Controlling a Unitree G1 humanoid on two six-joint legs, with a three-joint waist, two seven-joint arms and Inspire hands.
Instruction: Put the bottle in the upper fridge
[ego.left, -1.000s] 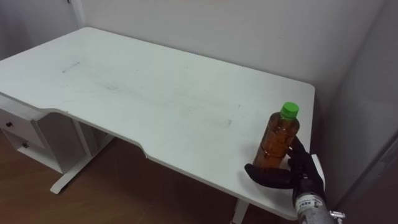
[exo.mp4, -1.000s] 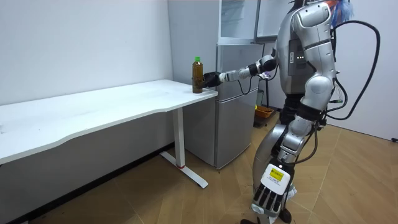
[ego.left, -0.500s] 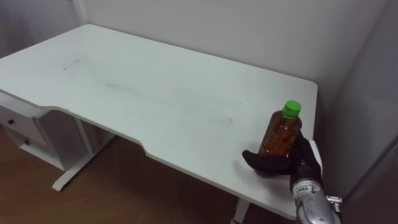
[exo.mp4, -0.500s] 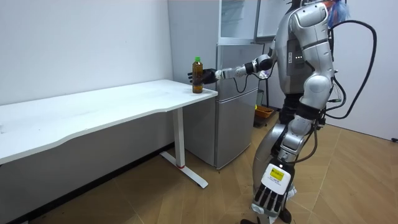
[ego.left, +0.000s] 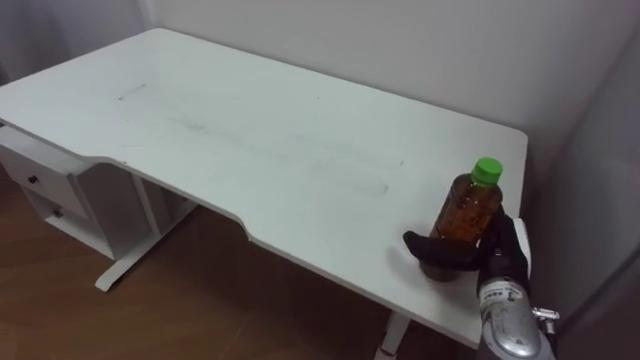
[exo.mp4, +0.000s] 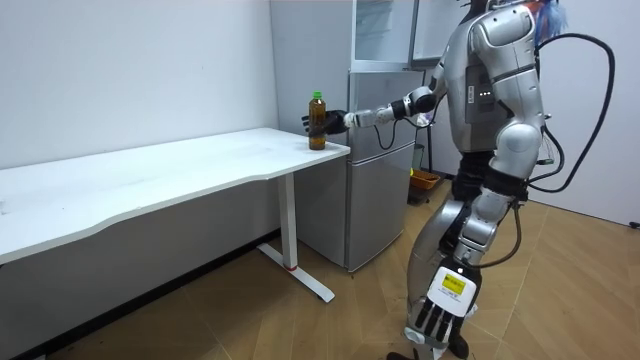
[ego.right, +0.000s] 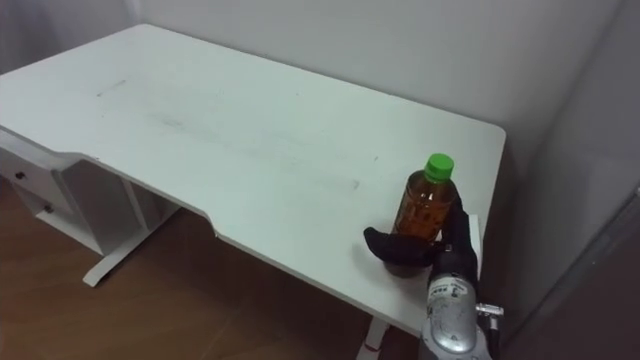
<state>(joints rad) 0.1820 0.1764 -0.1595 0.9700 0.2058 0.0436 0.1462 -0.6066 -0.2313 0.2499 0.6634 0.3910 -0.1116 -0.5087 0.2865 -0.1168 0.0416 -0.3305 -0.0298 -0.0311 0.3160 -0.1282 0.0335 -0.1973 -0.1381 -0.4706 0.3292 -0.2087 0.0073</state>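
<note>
Just one bottle (ego.left: 466, 215) on one table (ego.left: 250, 130), right hand (ego.left: 503, 258) open around the bottle.

White desk (ego.left: 250, 130) w/ drawers (ego.left: 45, 185), wood floor (ego.left: 220, 300)

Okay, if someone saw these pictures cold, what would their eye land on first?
The amber bottle with its green cap, upright near the right end of the white table, with the right hand open round its lower part. In the room view the robot stands by the grey fridge, right arm stretched to the table, left hand hanging open.
</note>
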